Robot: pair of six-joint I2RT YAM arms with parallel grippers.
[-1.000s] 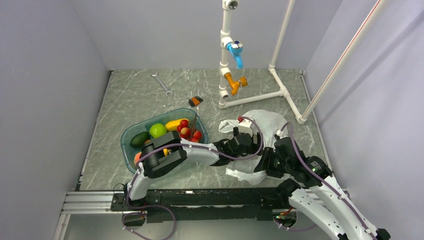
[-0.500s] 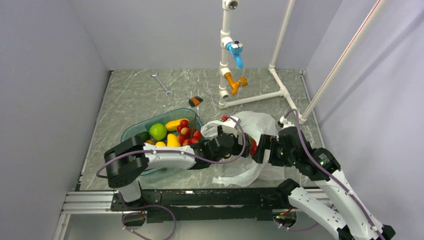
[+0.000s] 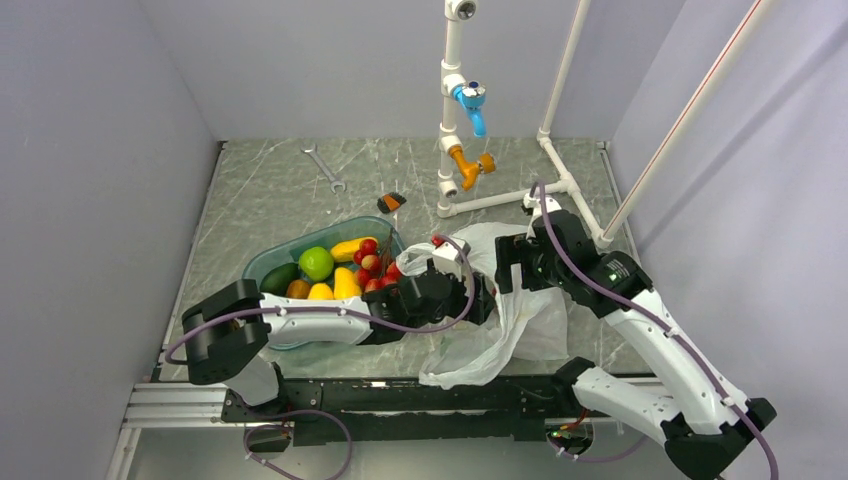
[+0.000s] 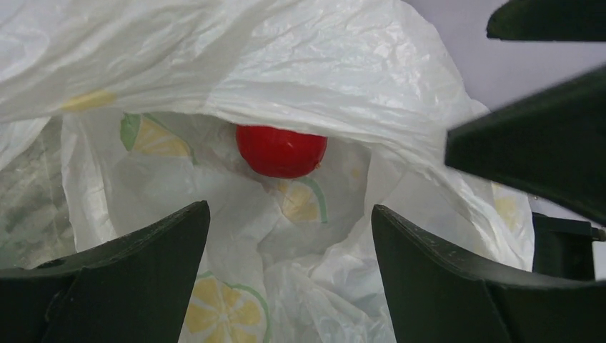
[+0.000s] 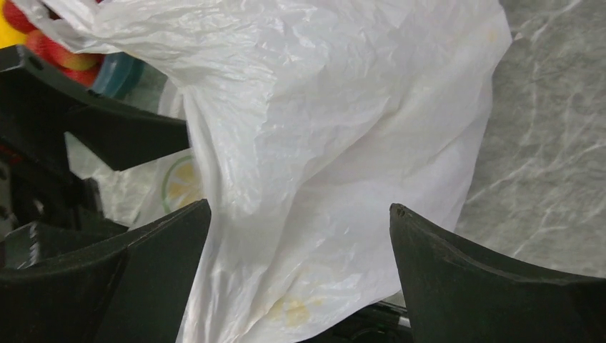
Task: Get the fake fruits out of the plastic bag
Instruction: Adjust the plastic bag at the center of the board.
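The white plastic bag lies crumpled right of the teal tray, with part of it raised at my right gripper. My left gripper is open at the bag's mouth. In the left wrist view its jaws frame the lemon-printed inside of the bag, where a red apple sits deeper in. My right gripper is open just above the bag's top edge. In the right wrist view the bag hangs between its jaws. Red berries and a green round fruit lie in the tray.
The tray also holds yellow mango-like fruits and a dark avocado. A wrench and a small black-orange object lie farther back. A white pipe frame with blue and orange valves stands at the back right.
My right gripper has moved away from me and lifted the bag's top. My left gripper has shifted a little left at the bag's mouth, its arm swinging out to the left.
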